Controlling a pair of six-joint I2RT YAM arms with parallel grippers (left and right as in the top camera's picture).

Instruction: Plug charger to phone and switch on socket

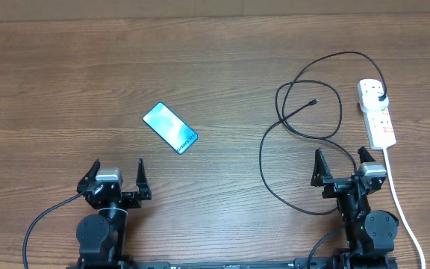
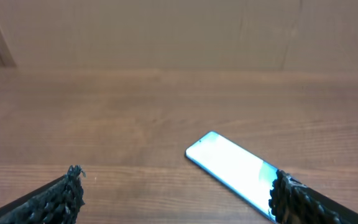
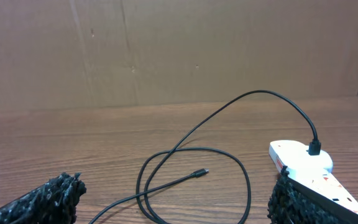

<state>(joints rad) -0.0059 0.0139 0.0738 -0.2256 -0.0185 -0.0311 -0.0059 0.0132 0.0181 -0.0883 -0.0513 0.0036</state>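
The left gripper [image 1: 118,163] and right gripper [image 1: 340,154] are seen at the lower edge of the overhead frame, both with jaws spread wide and nothing held. The phone [image 1: 170,128] is laid screen-up and slanted on the wooden table [image 1: 66,75], left of centre. The socket [image 1: 377,113] is placed at the right edge. The charger [image 3: 253,92] is plugged into its upper end, and the cable is looped across the centre-right, its connector tip lying free, well apart from the phone.
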